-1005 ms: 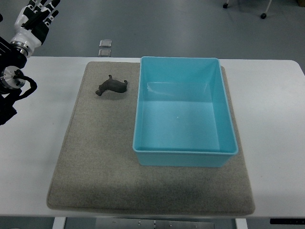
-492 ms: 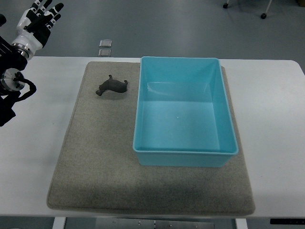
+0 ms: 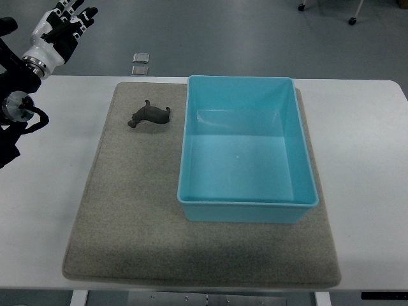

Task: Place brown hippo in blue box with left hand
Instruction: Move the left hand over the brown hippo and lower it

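Fingers spread, holding nothing: left hand [image 3: 60, 29] up at far left corner, beyond table edge. Brown hippo [image 3: 150, 115] on grey mat [image 3: 127, 210], just left of blue box [image 3: 245, 150].

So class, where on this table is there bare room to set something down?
Free: the grey mat in front of the brown hippo and left of the blue box; the white table right of the box. The box is empty. Nowhere is crowded.
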Controlling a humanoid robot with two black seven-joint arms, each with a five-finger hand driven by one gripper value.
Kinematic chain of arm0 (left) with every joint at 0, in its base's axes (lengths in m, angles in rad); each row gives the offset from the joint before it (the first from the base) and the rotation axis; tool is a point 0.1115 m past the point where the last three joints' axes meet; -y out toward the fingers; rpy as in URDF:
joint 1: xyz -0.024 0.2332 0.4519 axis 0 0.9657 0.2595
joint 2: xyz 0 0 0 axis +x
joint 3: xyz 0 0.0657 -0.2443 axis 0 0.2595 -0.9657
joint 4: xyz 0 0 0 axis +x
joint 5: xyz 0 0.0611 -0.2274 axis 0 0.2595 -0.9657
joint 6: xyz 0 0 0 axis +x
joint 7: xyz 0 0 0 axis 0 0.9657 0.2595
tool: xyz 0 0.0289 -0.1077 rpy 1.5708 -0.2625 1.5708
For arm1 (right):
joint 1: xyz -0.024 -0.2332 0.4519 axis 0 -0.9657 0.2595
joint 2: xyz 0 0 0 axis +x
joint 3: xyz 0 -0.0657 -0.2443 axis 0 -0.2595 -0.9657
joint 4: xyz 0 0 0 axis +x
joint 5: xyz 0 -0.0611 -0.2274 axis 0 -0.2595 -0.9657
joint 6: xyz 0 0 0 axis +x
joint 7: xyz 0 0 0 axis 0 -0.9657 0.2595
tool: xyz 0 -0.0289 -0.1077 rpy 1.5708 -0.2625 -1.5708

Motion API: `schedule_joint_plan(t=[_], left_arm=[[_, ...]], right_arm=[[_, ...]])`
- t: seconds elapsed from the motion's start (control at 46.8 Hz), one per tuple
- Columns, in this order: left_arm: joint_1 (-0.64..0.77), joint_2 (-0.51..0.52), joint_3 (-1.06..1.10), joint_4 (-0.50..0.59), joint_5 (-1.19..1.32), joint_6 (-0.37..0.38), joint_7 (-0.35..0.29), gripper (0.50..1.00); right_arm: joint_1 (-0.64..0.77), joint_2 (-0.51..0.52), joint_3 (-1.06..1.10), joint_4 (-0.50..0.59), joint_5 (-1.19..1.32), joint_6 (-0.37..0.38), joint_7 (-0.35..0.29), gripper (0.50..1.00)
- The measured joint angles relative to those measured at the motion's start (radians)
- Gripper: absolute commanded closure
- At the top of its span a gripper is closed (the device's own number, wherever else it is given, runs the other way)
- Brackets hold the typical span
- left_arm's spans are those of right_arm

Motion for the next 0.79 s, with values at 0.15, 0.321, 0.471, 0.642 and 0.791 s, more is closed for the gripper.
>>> schedule_joint_plan(t=[0.15,0.321,0.471,0.642,0.791], left_arm=[[-0.012,0.003,0.0,-0.001,0.185,-0.002,0.0,0.508],[-0.012,0.003,0.0,-0.004,0.385,-0.002,0.0,0.516],[-0.012,0.004,0.0,-0.059,0.57,0.009,-0.005,0.519],[-0.024,0.065,0.0,-0.167,0.701,0.012,-0.007,0.516],[-0.029,0.084,0.0,-0.217,0.835,0.012,-0.001,0.514]], right_arm=[[0.0,0.0,0.0,0.0,0.0,0.0,0.0,0.564],[0.0,0.0,0.0,0.0,0.0,0.0,0.0,0.564],[0.0,0.0,0.0,0.0,0.0,0.0,0.0,0.564],[0.0,0.0,0.0,0.0,0.0,0.0,0.0,0.564],[0.0,0.0,0.0,0.0,0.0,0.0,0.0,0.564]])
